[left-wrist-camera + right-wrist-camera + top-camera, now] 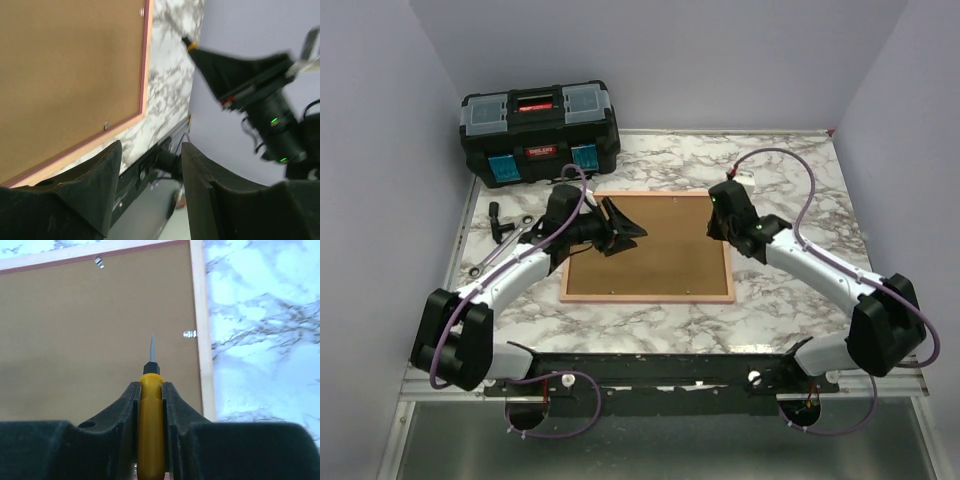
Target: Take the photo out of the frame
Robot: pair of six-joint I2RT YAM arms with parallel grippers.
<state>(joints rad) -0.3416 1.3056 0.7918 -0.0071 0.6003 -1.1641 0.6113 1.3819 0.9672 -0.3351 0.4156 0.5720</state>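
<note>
**A:** Marble worktop [790, 290], with the frame [650, 297] lying face down in the middle. Was the photo visible?

**B:** No. Only the brown backing board [665, 250] showed, and the photo was hidden in every view.

**A:** And the fingers?

**B:** The left fingers [97, 185] stood apart and empty over the frame, near its middle. The right fingers [127, 410] were clamped on a yellow-handled screwdriver [151, 435], its tip near a small metal clip [189, 333] at the frame's edge. From above, the wrist covered them.

**A:** Anything blurred?

**B:** The right arm, seen from the left wrist.
</note>
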